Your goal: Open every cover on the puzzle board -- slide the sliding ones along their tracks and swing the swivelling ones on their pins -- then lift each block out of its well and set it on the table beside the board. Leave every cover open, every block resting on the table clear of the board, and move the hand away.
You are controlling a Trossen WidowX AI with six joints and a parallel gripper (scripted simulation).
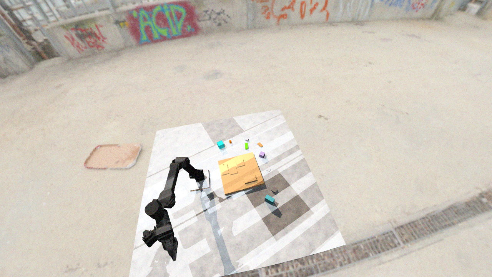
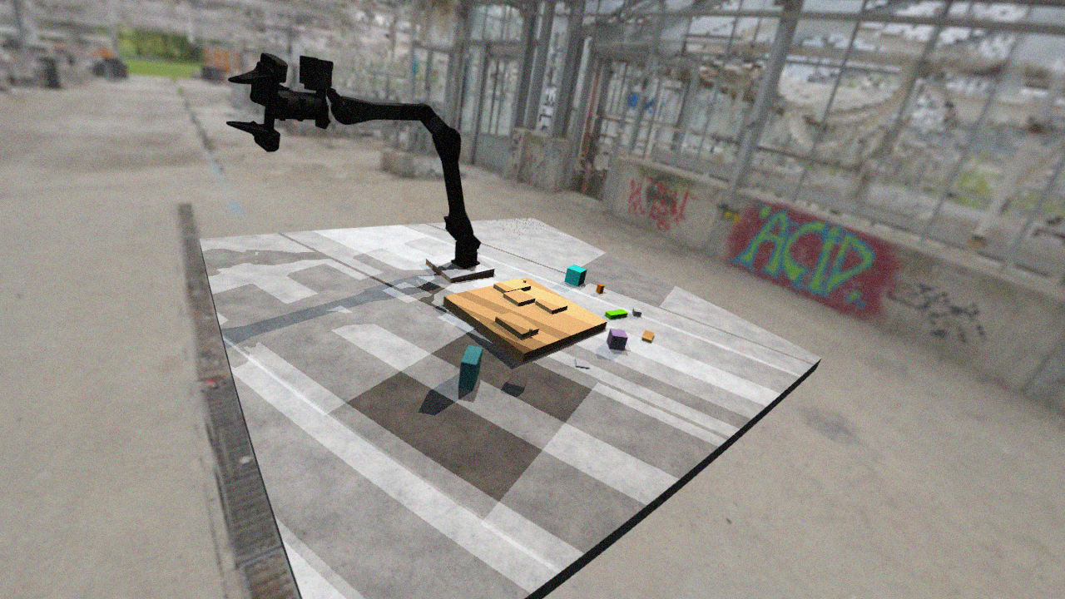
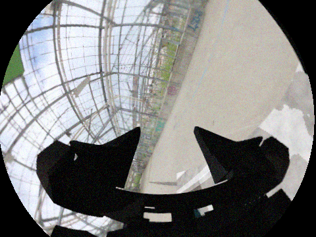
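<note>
Black and spread open, my tool (image 2: 241,101) (image 3: 168,129) holds nothing, raised high and well apart from the puzzle board (image 1: 237,186) (image 2: 476,306), on the side where the arm's base stands. Outward from there, I see the board lying on the surface (image 1: 292,237) (image 2: 417,447), with thin wooden pieces on its top; near it are a purple block (image 1: 262,154) (image 2: 616,339), a green one (image 1: 246,146) (image 2: 616,314) and an upright teal one (image 1: 269,199) (image 2: 469,368).

One board (image 1: 237,186) (image 2: 476,304) carries four raised wooden plates (image 1: 233,170) (image 1: 250,180) (image 2: 551,304) (image 2: 516,325). Around it on the one desk (image 1: 251,234) (image 2: 417,484) are two teal blocks (image 1: 220,145) (image 1: 269,199) (image 2: 575,275) (image 2: 469,369), two orange pieces (image 1: 230,141) (image 1: 260,145) (image 2: 600,288) (image 2: 648,336), one green piece (image 1: 246,146) (image 2: 616,314) and one purple cube (image 1: 262,154) (image 2: 616,339). Three tiny grey pieces (image 1: 246,140) (image 1: 268,170) (image 2: 636,313) (image 2: 582,363) also show, their shapes too small to tell.
</note>
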